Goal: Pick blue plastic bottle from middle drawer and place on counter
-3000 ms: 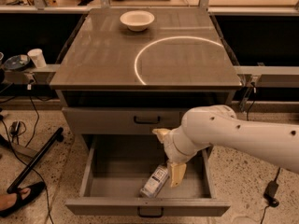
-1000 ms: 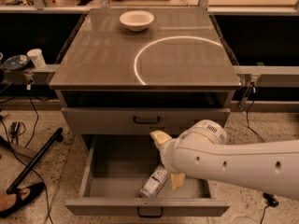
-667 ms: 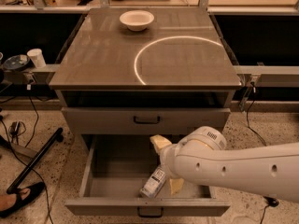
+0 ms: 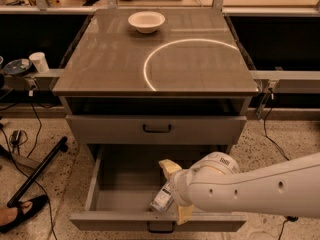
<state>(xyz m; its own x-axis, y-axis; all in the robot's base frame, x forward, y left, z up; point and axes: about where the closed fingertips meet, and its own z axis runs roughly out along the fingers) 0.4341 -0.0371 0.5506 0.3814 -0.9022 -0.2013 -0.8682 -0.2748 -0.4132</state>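
The blue plastic bottle (image 4: 162, 199) lies tilted on the floor of the open middle drawer (image 4: 125, 184), near its front wall. Its right end is hidden behind my arm. My gripper (image 4: 176, 191) reaches down into the drawer and is open. One pale yellow finger (image 4: 168, 167) is behind the bottle and the other (image 4: 184, 215) is in front of it, at the drawer's front wall. The bottle rests on the drawer floor between them. The counter (image 4: 125, 59) with its bright arc line is above.
A white bowl (image 4: 146, 21) stands at the back of the counter. The drawer above (image 4: 156, 129) is shut. A white cup (image 4: 38, 61) sits on a ledge at left. A black pole (image 4: 35, 171), cables and a shoe (image 4: 20, 215) lie on the floor at left.
My arm has dropped lower and moved toward the drawer's front, bringing the fingers down around the bottle. The bottle has not moved.
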